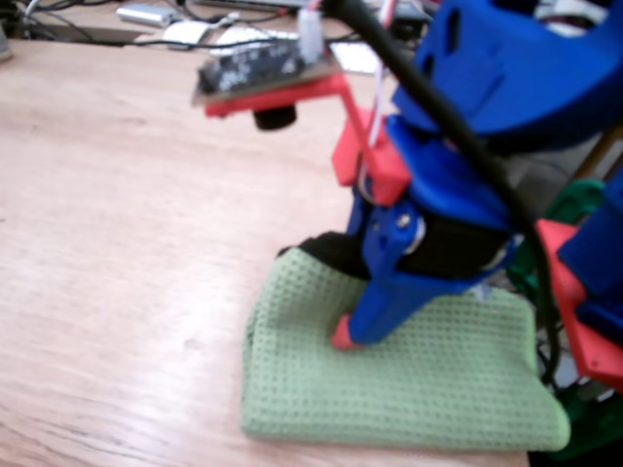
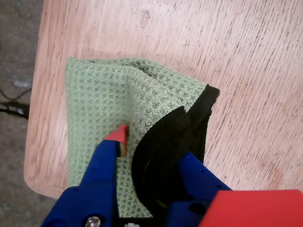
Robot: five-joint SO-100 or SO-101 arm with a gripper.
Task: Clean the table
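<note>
1. Blue and red, our gripper [image 2: 142, 156] fills the 6 o'clock edge of the wrist view. Its red-tipped finger presses down on the green cloth [image 2: 102, 101], and the black edge of the cloth [image 2: 168, 146] bunches up between the two fingers, so we judge it closed on the cloth.
2. From the fixed view, the gripper [image 1: 355, 326] stands nearly upright on the cloth [image 1: 419, 379], its red tip touching the weave near the cloth's 10 o'clock part.
3. Folded over in a rough rectangle, the cloth sits near the rounded corner of the table [image 2: 236, 61]; in the wrist view that corner lies toward 7 o'clock.
4. Wood stretches away bare toward 12 and 3 o'clock in the wrist view. A small dark mark [image 2: 144, 16] shows at 12 o'clock.
5. At 12 o'clock in the fixed view, cables and small devices [image 1: 161, 15] lie along the far edge.
6. We judge the wiping barely begun: the cloth is gripped, while most of the table [image 1: 127, 224] is yet to be wiped.
</note>
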